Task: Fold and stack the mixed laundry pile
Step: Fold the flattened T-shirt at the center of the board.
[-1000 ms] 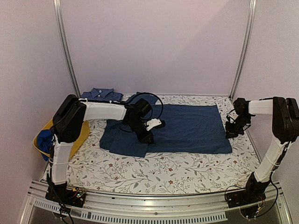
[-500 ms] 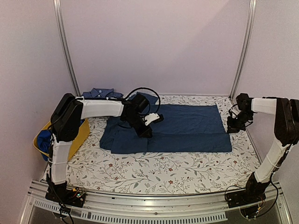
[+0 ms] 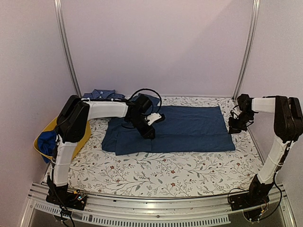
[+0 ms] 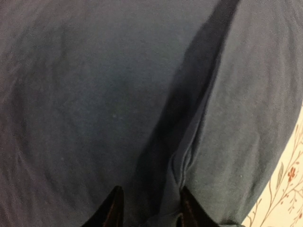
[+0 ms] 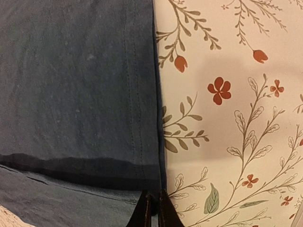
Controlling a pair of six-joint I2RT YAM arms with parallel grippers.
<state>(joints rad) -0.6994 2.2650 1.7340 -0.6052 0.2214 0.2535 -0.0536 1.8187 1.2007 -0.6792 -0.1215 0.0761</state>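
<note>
In the top external view, a large dark navy-teal cloth garment (image 3: 189,130) is seen spread flat across the middle of the white floral-printed table cover (image 3: 161,172). The left gripper (image 3: 148,133) is lowered onto its left-centre part, and the right gripper (image 3: 235,128) is placed at its right edge. A fine-checked blue collared shirt (image 3: 103,94) is laid folded at upper left. A royal-blue cloth piece (image 3: 46,142) is held in the yellow plastic tub (image 3: 84,135) at far left.

In the left wrist view, the left gripper (image 4: 149,212) is shown with fingers (image 4: 113,208) parted over a raised crease in the garment (image 4: 85,94).

In the right wrist view, the right gripper (image 5: 154,213) is shown closed at the garment (image 5: 75,71) hem, beside the bare table cover (image 5: 227,118). Whether cloth is pinched cannot be told.
</note>
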